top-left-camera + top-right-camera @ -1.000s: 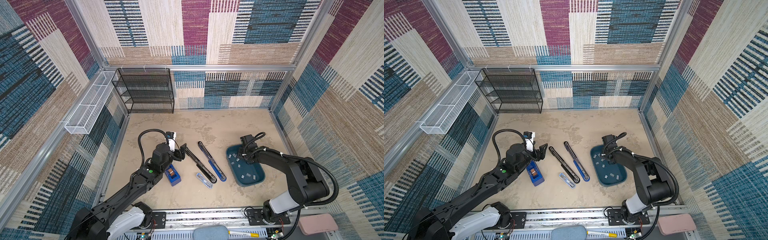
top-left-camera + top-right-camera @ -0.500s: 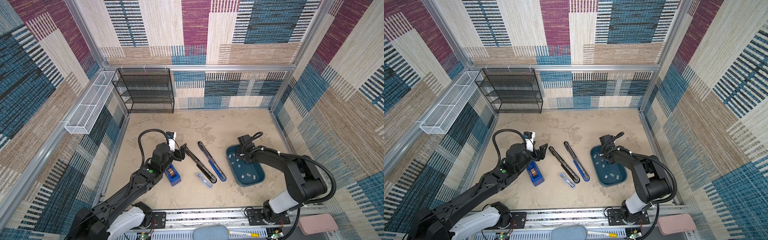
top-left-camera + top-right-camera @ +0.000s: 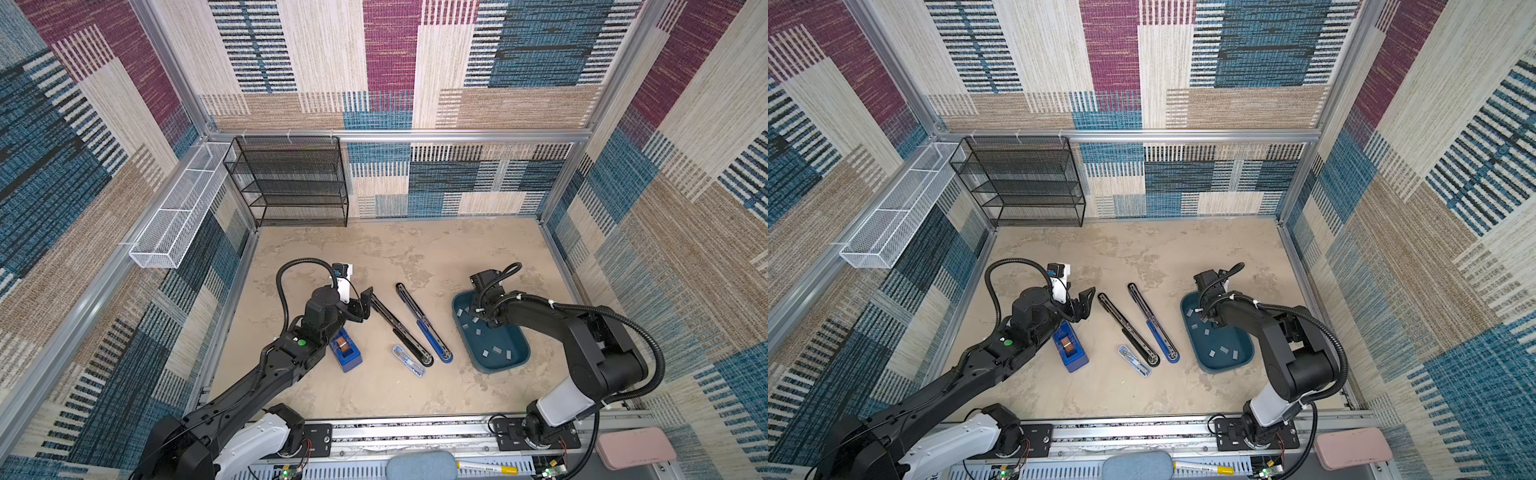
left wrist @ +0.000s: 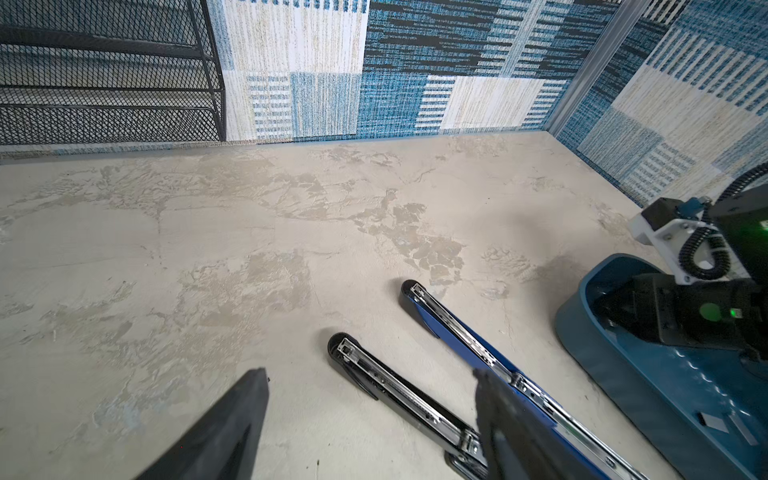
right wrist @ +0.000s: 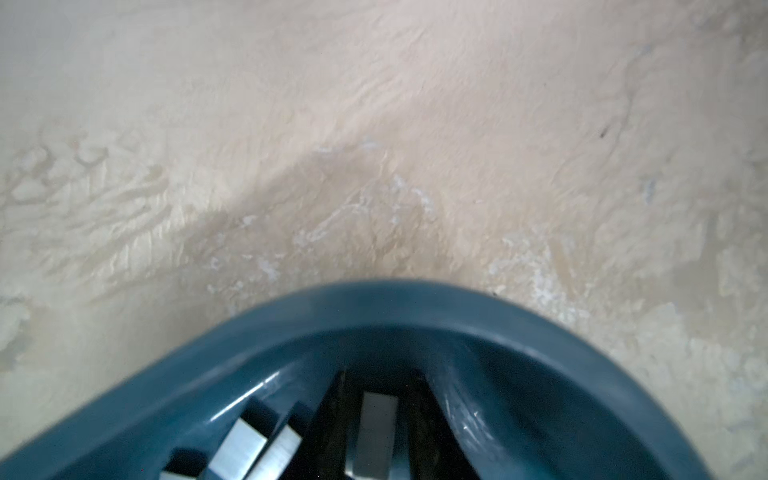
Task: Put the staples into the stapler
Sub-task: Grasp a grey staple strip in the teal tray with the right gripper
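staples: I see small flat light-grey metal strips, rectangular, with a dull sheen. They lie loose at odd angles.
staples, place: all on the floor of the teal tray, at the right of the table. They are spread out in its near half and closer together at its far end.
right gripper: down inside the tray's far end. In the right wrist view one strip sits lengthwise between the two dark fingers.
right fingers, state: narrow gap, one on each side of that strip. I can't tell whether they pinch it.
left gripper: just left of the far end of the black stapler. Its fingers are wide apart and hold nothing.
staplers: black one and blue stapler both lie opened flat at mid-table, side by side, metal channels facing up. They converge toward the near end.
other: blue tape dispenser is near-left beside my left arm. A small clear case sits just near the black stapler's near end.
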### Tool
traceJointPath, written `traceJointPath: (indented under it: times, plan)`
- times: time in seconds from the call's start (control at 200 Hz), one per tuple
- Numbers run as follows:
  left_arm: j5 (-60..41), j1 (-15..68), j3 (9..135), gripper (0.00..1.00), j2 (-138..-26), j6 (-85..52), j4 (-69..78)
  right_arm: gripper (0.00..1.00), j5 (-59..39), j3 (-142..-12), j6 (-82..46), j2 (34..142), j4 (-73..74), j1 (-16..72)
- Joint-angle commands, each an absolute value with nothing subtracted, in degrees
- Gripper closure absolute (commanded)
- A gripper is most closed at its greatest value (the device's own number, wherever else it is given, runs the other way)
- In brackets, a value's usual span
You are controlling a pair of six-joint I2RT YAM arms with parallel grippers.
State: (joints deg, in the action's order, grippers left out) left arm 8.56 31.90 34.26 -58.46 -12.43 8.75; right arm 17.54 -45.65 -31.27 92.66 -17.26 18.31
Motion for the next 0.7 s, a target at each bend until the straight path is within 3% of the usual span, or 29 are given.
traceJointPath:
  times: [0.0,0.23,0.311,0.446,0.696]
  plan:
    - [7.83,31.90,34.43,0.18,-58.32,-12.39,10.37,0.69,16.56,-45.57,-31.21,93.49,-19.45,18.45]
    - [7.98,31.90,34.40,0.18,-58.37,-12.28,10.35,0.77,15.10,-45.37,-30.83,93.62,-18.86,18.43]
    - [7.89,31.88,34.41,0.18,-58.41,-12.27,10.51,0.76,14.51,-45.09,-30.89,93.26,-18.75,18.38]
    - [7.76,31.84,34.45,0.18,-58.57,-12.28,10.52,0.65,15.39,-44.97,-31.11,92.40,-19.52,18.48]
    - [7.48,31.90,34.45,0.18,-58.49,-12.39,10.54,0.72,14.94,-44.12,-30.39,91.73,-19.34,18.49]
